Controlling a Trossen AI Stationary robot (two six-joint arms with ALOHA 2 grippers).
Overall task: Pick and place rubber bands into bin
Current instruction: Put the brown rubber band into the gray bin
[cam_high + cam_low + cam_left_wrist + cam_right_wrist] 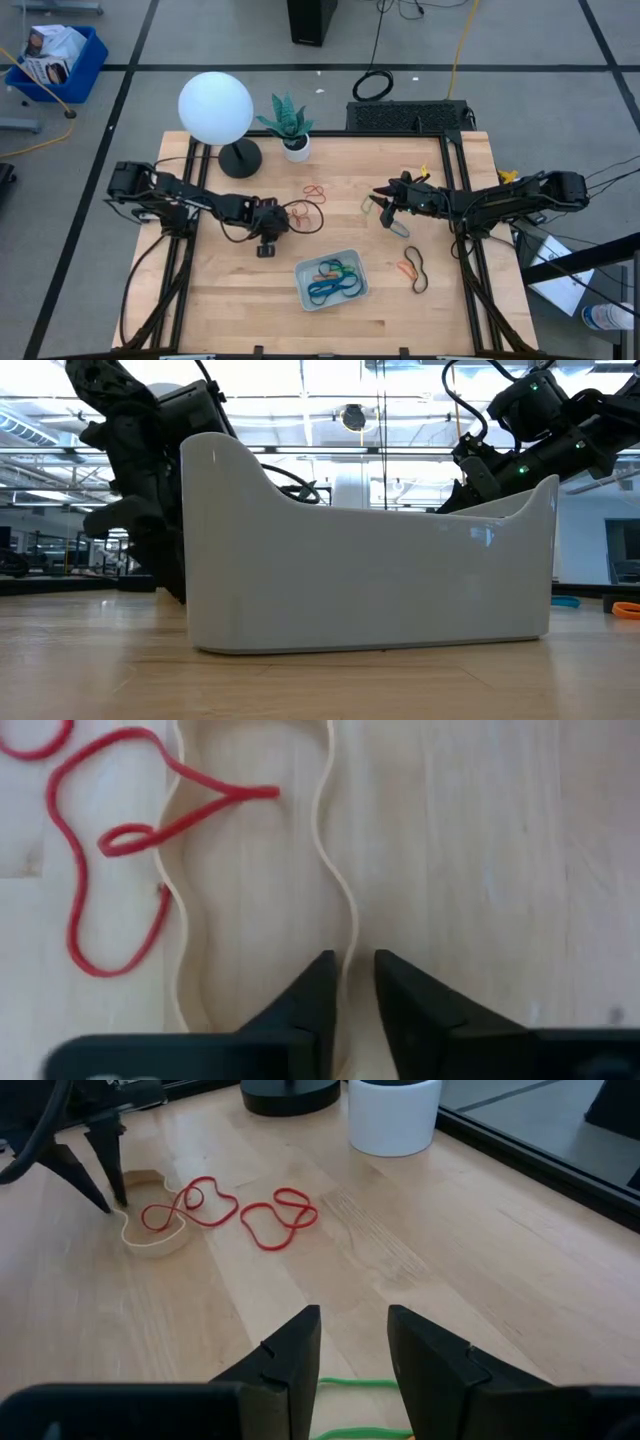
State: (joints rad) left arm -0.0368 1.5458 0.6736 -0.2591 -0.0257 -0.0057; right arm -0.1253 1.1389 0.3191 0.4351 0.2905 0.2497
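The bin (331,279), at six o'clock on the counter (230,310), already holds several bands. Toward nine, the left gripper (348,982) has its jaws nearly clenched astride the tan rubber band (340,890), likely mid-pinch. At three, the right gripper (354,1342) waits, jaws released, over a green band (355,1380).

bin (370,575) wall hides its contents, tan band (185,920) cut off
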